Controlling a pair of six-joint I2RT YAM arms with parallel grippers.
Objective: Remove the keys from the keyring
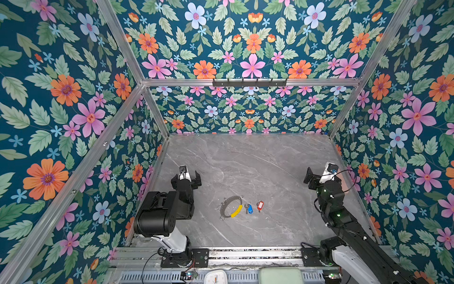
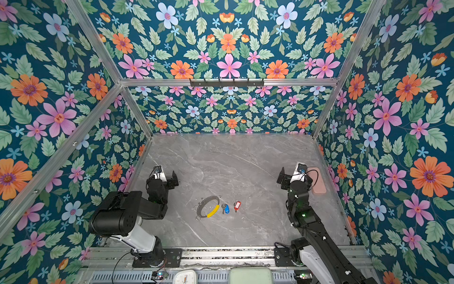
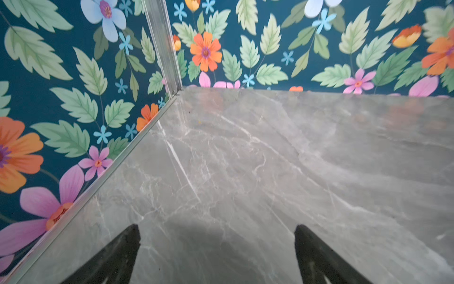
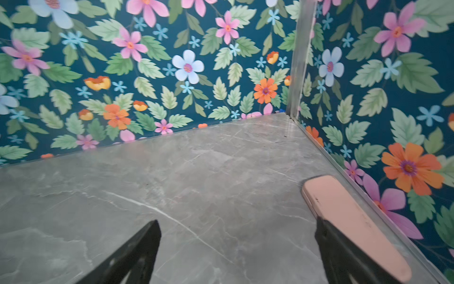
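**Both grippers open and empty, keys look off the ring**

The left gripper point(image 3: 216, 230) has its jaws spread wide with nothing between them, only bare worktop point(image 1: 258, 159). The right gripper point(image 4: 237, 222) is the same, wide and empty, with its fingers well above a pink flat case point(image 4: 344, 209). Both point toward the back wall, clear of the task items, the right one moving fast.

The keyring point(image 1: 229, 199) lies flat between the two grippers, behind their fingertips toward the arm bases, well apart from both. Neither wrist view shows it. It is a thin dark grey hoop with one yellow section point(image 1: 236, 211) and small metal loops point(image 1: 222, 218) hanging off the rim.

The blue-tag key point(image 1: 249, 209) lies just beside the yellow section, on the right gripper's side. It is too small to tell whether it is touching or hooked. The red-tag key point(image 1: 260, 205) is a little further toward the right gripper, clearly apart from the hoop.

Judgement: removal looks done, pending a check on the blue one.
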